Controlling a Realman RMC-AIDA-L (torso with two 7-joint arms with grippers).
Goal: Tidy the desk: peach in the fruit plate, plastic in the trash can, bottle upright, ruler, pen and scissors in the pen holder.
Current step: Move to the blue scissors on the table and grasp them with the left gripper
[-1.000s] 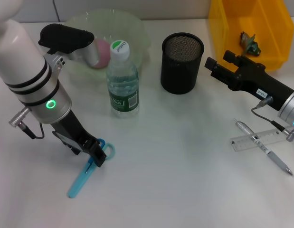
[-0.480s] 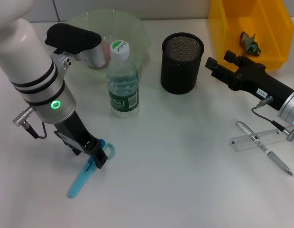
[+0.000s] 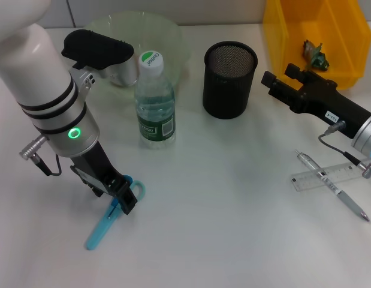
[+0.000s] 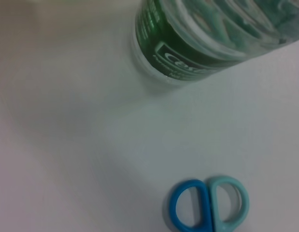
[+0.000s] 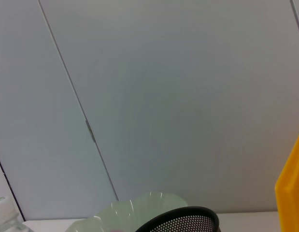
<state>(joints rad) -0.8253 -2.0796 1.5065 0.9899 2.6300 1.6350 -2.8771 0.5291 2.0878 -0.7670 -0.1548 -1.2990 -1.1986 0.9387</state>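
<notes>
Two arms in view. Left gripper (image 3: 126,201) sits low on the scissors (image 3: 107,219), jaws open, near desk (image 3: 233,198) front; arm has slid a bit right vs. before. Right gripper (image 3: 272,81) hangs by pen holder (image 3: 229,78), unmoved; its jaws are open.

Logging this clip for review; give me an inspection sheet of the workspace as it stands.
Surface: white desk.
Job's things: bottle upright; scissors flat; pen lying across ruler; pen holder upright; fruit plate behind the bottle; plastic scrap in trash can.
Clutter: nothing seen.
Grippers: left gripper at the scissors' handles; right gripper beside the pen holder.
Cables: at both wrists.
Surroundings: grey panelled wall.
</notes>
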